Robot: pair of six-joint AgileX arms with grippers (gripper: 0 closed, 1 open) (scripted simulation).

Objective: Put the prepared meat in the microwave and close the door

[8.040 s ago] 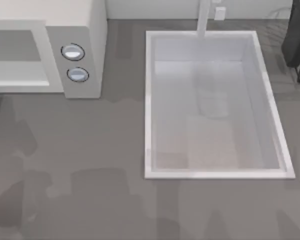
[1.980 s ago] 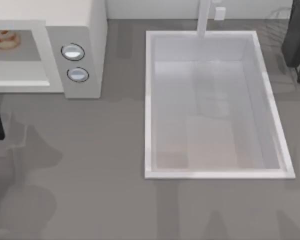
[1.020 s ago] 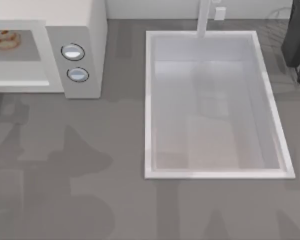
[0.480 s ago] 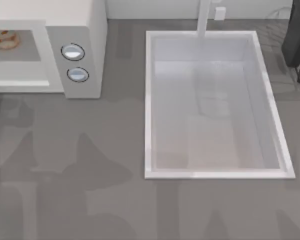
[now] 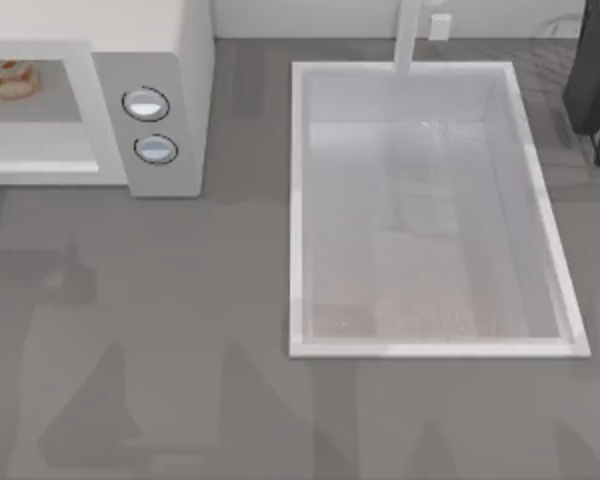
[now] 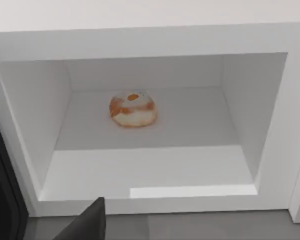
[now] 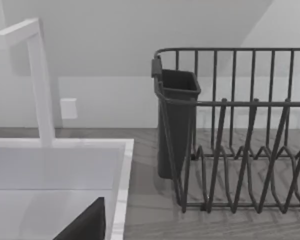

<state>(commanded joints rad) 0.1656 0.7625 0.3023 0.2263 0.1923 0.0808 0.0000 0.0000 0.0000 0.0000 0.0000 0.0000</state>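
Already set inside the microwave (image 5: 170,60), the prepared meat (image 6: 132,109), door closing outstanding, left tool (image 6: 87,222) grip state impossible to tell.

The large white boxy microwave (image 5: 170,60) runs off the top view's left edge, so only part of its open cavity shows beside the two knobs. Right of the white sink basin (image 5: 300,200), the dark wire dish rack (image 5: 595,80) is cut by the edge. A dark gripper finger (image 6: 87,225) is clipped at the left wrist view's edge, another (image 7: 85,225) in the right wrist view; neither gripper's state can be told.
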